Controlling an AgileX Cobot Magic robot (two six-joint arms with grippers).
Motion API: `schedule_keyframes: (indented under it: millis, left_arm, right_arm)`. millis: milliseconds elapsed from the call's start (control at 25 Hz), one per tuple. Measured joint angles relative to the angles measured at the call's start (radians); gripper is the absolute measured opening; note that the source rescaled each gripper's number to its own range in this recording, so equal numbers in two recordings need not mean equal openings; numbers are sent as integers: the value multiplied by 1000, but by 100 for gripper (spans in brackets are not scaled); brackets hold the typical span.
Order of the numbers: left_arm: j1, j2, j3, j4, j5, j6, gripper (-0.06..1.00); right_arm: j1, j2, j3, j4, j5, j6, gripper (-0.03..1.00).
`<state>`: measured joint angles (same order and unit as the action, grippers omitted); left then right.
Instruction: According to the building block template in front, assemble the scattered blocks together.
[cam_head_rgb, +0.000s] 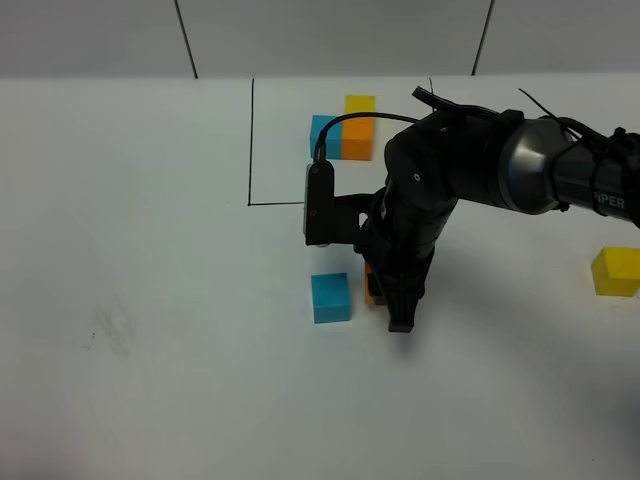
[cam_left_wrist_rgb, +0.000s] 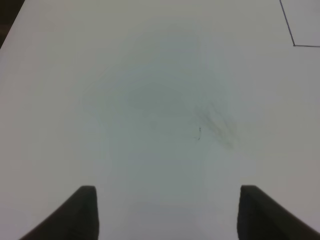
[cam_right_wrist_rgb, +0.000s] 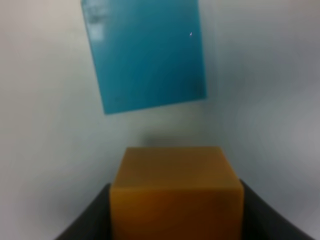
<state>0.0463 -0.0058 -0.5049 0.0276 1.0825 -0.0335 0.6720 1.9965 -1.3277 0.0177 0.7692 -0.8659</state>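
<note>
**Orange block gripped beside the blue one, yellow block off to the side**

The loose orange block (cam_right_wrist_rgb: 176, 192) sits between the two dark fingers of the right gripper (cam_right_wrist_rgb: 175, 186), which is closed on its sides. From the high camera only a sliver of this block (cam_head_rgb: 371, 287) shows past the right gripper (cam_head_rgb: 390, 297), which points down at the table. Whether the block rests on the table or hangs just above it cannot be told.

The loose blue block (cam_head_rgb: 330, 297) lies flat on the white table (cam_head_rgb: 150, 400), just beside the orange one on the left of the high view. In the right wrist view a narrow strip of table separates the two, and the blue block (cam_right_wrist_rgb: 146, 52) is turned slightly out of line with the orange one.

The loose yellow block (cam_head_rgb: 615, 271) lies well apart from both, near the right edge of the high view.

The template (cam_head_rgb: 345, 135) stands farther back on the table: a blue cube and an orange cube touching side by side, with a yellow cube touching the far side of the orange one. A thin black frame line (cam_head_rgb: 251, 150) runs to its left and turns a corner in front of it.

The right arm (cam_head_rgb: 500, 165) reaches in from the right, across the front of the template.

The left gripper (cam_left_wrist_rgb: 167, 200) is open, its two dark fingers (cam_left_wrist_rgb: 82, 212) standing wide apart over the table, where a faint grey smudge (cam_left_wrist_rgb: 215, 122) shows. A corner of the frame line (cam_left_wrist_rgb: 293, 45) shows at the edge of that view.
</note>
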Motion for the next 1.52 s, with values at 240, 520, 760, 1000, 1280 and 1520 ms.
schedule_keyframes:
  millis: [240,520,760,1000,1280,1520]
  left_arm:
    - [0,0,0,0,0,0,34]
    - [0,0,0,0,0,0,34]
    - [0,0,0,0,0,0,34]
    - [0,0,0,0,0,0,34]
    - [0,0,0,0,0,0,34]
    - [0,0,0,0,0,0,34]
  right_arm:
    - [10,6,0,2,-21,-32,22]
    - [10,18,0,14,-24,-86,22]
    - [10,44,0,23,-29,-106,22]
    - [10,77,0,26,-57,-123,22]
    - [10,104,-40,28,-52,-151,22]
    - [10,127,-73,50,-5,-176,22]
